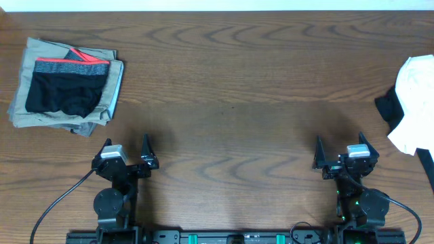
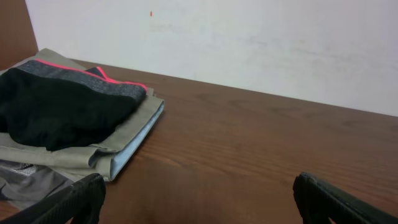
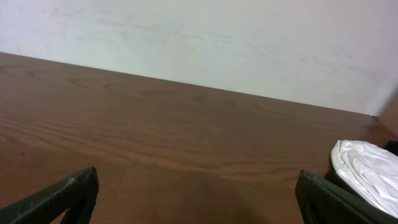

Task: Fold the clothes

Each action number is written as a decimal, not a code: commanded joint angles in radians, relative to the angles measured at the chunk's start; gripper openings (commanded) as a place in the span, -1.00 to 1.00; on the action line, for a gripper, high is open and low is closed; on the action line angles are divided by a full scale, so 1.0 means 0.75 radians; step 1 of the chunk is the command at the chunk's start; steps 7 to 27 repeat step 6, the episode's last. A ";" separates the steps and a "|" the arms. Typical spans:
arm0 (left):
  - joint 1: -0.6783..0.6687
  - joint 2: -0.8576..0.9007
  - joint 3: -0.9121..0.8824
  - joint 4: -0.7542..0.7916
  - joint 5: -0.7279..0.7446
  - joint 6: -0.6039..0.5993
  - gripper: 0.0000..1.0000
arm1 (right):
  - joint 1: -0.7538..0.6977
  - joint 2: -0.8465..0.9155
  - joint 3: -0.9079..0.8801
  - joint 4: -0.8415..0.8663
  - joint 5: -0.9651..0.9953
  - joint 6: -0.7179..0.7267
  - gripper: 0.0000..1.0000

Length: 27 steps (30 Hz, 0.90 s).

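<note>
The clothes, black leggings [image 1: 64, 91] with a red-and-grey waistband, lie folded on top of a pile at the table's far left. The left wrist view shows them [image 2: 56, 106] on that pile, ahead and to the left of my left gripper [image 2: 202, 202]. That gripper [image 1: 127, 144] stands open near the front edge, well short of the pile and holding nothing. My right gripper [image 1: 340, 141] is open too, over bare wood at the front right. In its own view the right gripper [image 3: 202, 199] has only table between its fingers.
Under the leggings lie folded khaki trousers [image 1: 27, 64], with a light blue layer [image 2: 134, 146] and a grey one [image 2: 25, 180] beneath. A white garment [image 1: 417, 102] with a black cloth [image 1: 388, 107] beside it sits at the right edge, also seen as white garment [image 3: 364, 168].
</note>
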 commanded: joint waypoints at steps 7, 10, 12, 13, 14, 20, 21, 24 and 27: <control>0.006 -0.008 -0.012 -0.063 -0.021 0.003 0.96 | -0.011 -0.010 -0.002 -0.007 0.008 0.011 0.98; 0.006 -0.008 -0.012 -0.063 -0.021 0.003 0.96 | -0.011 -0.010 -0.002 -0.007 0.008 0.011 0.98; 0.006 -0.008 -0.012 -0.063 -0.021 0.003 0.96 | -0.011 -0.010 -0.002 -0.007 0.008 0.011 0.98; 0.006 -0.008 -0.012 -0.063 -0.021 0.003 0.96 | -0.011 -0.010 -0.002 -0.007 0.008 0.011 0.98; 0.006 -0.008 -0.012 -0.063 -0.021 0.003 0.96 | -0.011 -0.010 -0.002 -0.007 0.008 0.011 0.98; 0.006 -0.008 -0.012 -0.063 -0.021 0.003 0.96 | -0.011 -0.010 -0.002 -0.007 0.008 0.011 0.98; 0.006 -0.008 -0.012 -0.063 -0.021 0.003 0.96 | -0.011 -0.010 -0.002 -0.007 0.008 0.011 0.98; 0.006 -0.008 -0.012 -0.063 -0.021 0.003 0.96 | -0.011 -0.010 -0.002 -0.007 0.008 0.011 0.98; 0.006 -0.008 -0.012 -0.063 -0.021 0.003 0.96 | -0.011 -0.010 -0.002 -0.007 0.008 0.011 0.98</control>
